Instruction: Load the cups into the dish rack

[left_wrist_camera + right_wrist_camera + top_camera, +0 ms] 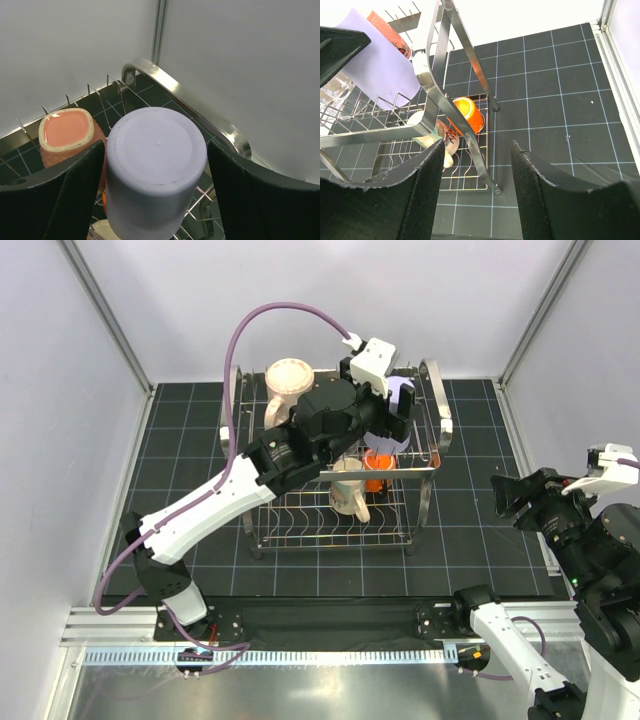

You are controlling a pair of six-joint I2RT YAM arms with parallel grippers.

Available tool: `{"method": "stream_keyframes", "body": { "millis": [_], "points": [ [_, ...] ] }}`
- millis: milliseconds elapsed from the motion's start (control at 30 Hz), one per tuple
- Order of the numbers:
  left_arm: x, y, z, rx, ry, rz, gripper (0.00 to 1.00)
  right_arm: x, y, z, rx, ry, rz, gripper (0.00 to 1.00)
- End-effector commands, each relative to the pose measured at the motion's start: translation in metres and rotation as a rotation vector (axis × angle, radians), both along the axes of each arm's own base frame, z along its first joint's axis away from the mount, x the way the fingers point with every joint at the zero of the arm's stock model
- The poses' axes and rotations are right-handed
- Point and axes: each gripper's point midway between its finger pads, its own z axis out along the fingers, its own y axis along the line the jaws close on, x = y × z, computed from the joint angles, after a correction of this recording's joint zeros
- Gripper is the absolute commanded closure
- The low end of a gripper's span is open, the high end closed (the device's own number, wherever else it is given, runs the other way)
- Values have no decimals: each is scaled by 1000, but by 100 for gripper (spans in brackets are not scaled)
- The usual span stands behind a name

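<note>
- The left claw fills the near edge of its wrist view. Its two black fingers stand wide apart with the lavender tumbler between them.
- Each finger's inner face lies right at the tumbler's wall. Whether they press on it or merely flank it cannot be told.
- The lavender tumbler stands mouth down, flat base up, on the upper tier of the dish rack. It is at the near right corner, just inside the looped chrome end frame.
- Just left of it on the same tier sits the salmon-pink mug, with a flat salmon face ringed in cream turned upward.
- The clear glass tumbler shows only at the edge of the right wrist view, just beside the lavender one on the upper tier.
- The beige-pink mug sits at the upper tier's far left corner, its handle toward the near left.
- On the lower tier is the cream mug with dark print, with the small orange cup just to its right. Whether the two touch is unclear.
- The rack stands on the black gridded mat in the middle of the bench.
- The right claw hangs above the bench to the right of the rack, well apart from the cups. Its jaws are partway open and nothing is between them.
</note>
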Motion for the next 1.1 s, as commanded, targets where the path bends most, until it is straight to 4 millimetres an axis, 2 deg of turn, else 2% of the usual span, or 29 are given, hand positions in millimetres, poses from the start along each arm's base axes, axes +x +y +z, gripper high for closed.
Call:
{"method": "stream_keyframes", "body": {
  "millis": [0,200,333,467,567,600,667,700,767,800,867,900,933,967,1000,1033,1067],
  "points": [
    [0,-3,-14,33,46,-14,19,2,1,9,7,-40,6,43],
    [-3,-2,-7,17,39,-28,16,3,2,6,8,-32,9,43],
    [-10,4,18,-34,17,-45,15,1,2,7,9,-35,12,43],
    [-25,23,52,-105,-10,-65,10,2,7,5,6,-26,39,43],
    [-36,33,68,-147,-18,-88,9,1,14,-1,8,-7,77,43],
    [-43,42,79,-172,-27,-99,9,3,16,-5,5,7,89,43],
    [-50,49,85,-203,-31,-116,8,1,21,-9,12,10,114,42],
    [-57,59,96,-231,-40,-123,8,2,21,-12,17,20,115,42],
    [-64,64,100,-251,-40,-143,8,1,33,-18,27,42,180,41],
    [-71,73,107,-269,-49,-150,8,1,36,-23,28,55,194,41],
    [-79,82,111,-288,-45,-167,8,-3,38,-28,30,66,212,39],
    [-81,83,103,-274,-32,-173,8,-4,40,-36,30,86,222,38],
    [-90,98,110,-297,-39,-175,7,-6,39,-39,27,91,224,37],
    [-93,105,109,-301,-36,-171,5,-10,39,-41,26,89,227,35],
    [-93,105,88,-274,-2,-163,4,-12,40,-51,25,113,231,34],
    [-103,128,97,-310,-18,-155,3,-13,40,-56,25,126,236,31],
    [-103,137,88,-307,-7,-126,2,-15,41,-67,28,150,243,30]
  ]
}}
